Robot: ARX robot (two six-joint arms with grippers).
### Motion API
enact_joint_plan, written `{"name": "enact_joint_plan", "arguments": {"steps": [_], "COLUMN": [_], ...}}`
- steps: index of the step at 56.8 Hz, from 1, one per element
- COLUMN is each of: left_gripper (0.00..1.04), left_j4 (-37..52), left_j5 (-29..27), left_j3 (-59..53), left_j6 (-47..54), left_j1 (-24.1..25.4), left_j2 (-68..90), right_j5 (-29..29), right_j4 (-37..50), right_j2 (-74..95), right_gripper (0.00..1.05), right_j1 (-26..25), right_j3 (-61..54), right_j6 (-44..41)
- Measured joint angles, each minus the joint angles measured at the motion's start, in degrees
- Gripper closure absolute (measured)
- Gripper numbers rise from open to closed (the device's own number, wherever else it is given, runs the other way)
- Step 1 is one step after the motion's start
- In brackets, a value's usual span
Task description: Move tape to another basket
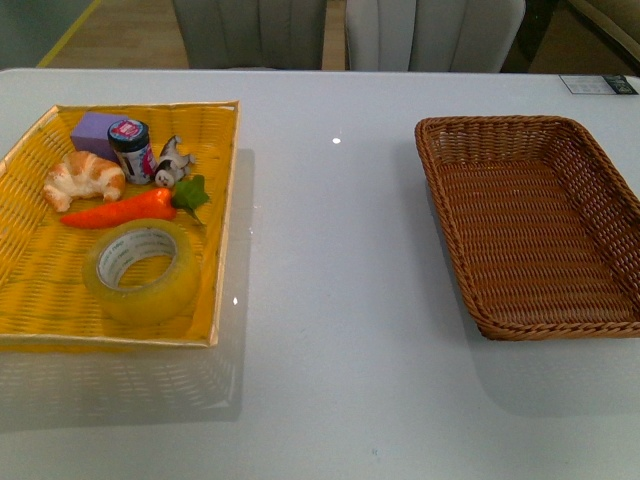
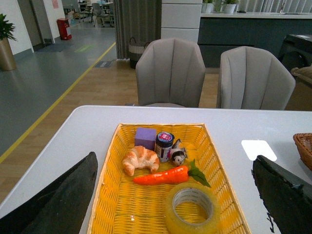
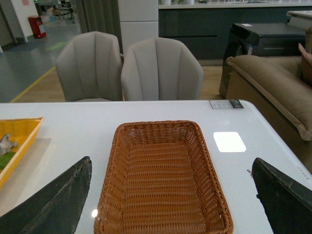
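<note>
**A:** Where is the wide roll of translucent yellowish packing tape (image 1: 143,270)?

**B:** It lies flat, hole up, in the bright yellow flat woven tray (image 1: 226,190), close to the tray's front right corner. An orange toy carrot (image 1: 120,210) lies just behind the tape. I cannot tell whether they touch.

**A:** And the target?

**B:** The rectangular dark brown wicker basket (image 1: 450,240) sits by the right edge of the white desk (image 1: 330,300), well apart from the tray, with nothing in it.

**A:** The grippers?

**B:** The left gripper (image 2: 175,158) is aimed at the tray, fingers spread wide, holding nothing. The right gripper (image 3: 170,160) faces the basket, likewise spread and empty.

**A:** What could go wrong?

**B:** I judge the roll broad and slick, so a grip across its outside may slip. Pinching one wall through the hole looks safer. A finger coming down behind it could shove the carrot, and the tray's low wall crowds the other side. The light tray may slide or lift with the tape.
</note>
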Motion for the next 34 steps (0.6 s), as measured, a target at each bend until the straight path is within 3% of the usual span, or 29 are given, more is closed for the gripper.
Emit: {"name": "enact_joint_plan", "arguments": {"steps": [31, 34], "left_gripper": [0.09, 0.09], "left_j4": [-0.1, -10.4], "left_j5": [0.2, 3.5], "left_j3": [0.0, 4.2], "left_j6": [0.0, -3.8], "left_j1": [0.0, 0.7], "left_j2": [0.1, 5.2], "right_j5": [0.0, 0.0], "right_j4": [0.0, 0.0], "right_j2": [0.0, 0.0], "right_gripper": [0.09, 0.09], "right_j1": [0.0, 0.0], "right_j3": [0.0, 0.0], "right_j6": [0.0, 0.0]}}
